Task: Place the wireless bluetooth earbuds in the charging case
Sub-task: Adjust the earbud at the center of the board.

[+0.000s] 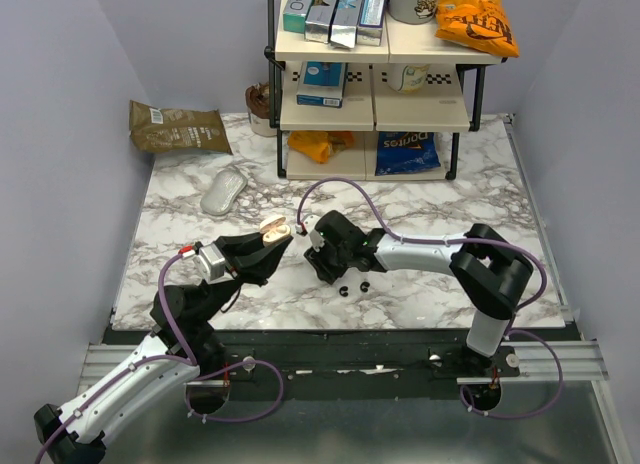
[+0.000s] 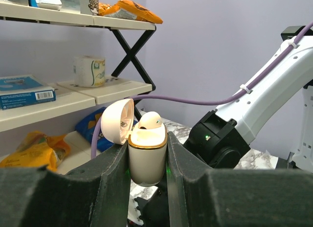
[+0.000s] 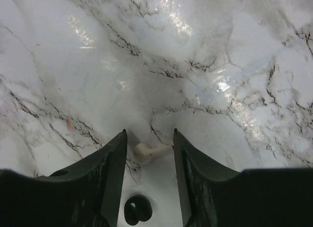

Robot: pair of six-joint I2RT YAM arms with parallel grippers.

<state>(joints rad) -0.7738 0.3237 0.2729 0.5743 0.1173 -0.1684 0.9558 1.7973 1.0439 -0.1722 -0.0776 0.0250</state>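
The marbled bench [image 1: 450,214] carries everything. The shelf rack [image 1: 375,114], a brown bag [image 1: 178,127] and a grey oval object [image 1: 223,194] sit well behind the work and block nothing. The left tool [image 2: 146,151] is clenched on the body of the cream charging case [image 2: 146,164], held upright off the bench. Its lid [image 2: 117,120] is swung open and one seated earbud [image 2: 149,120] is already in its well. The hard, smooth shell looks liable to twist in the pads if pushed from above, so I judge any insertion should be gentle. The right tool [image 3: 149,132] points down at the bench with its jaws parted around the loose earbud [image 3: 145,150]. That cream piece lies flat, its stem reaching to one finger and a small gap showing at the other. It looks very light, rigid and glossy, likely to squirt out under a hard pinch. The rounded head is probably the best hold, leaving the stem free to enter the empty well. A black looped piece [image 3: 137,210] lies just beside the fingers and could be nudged.
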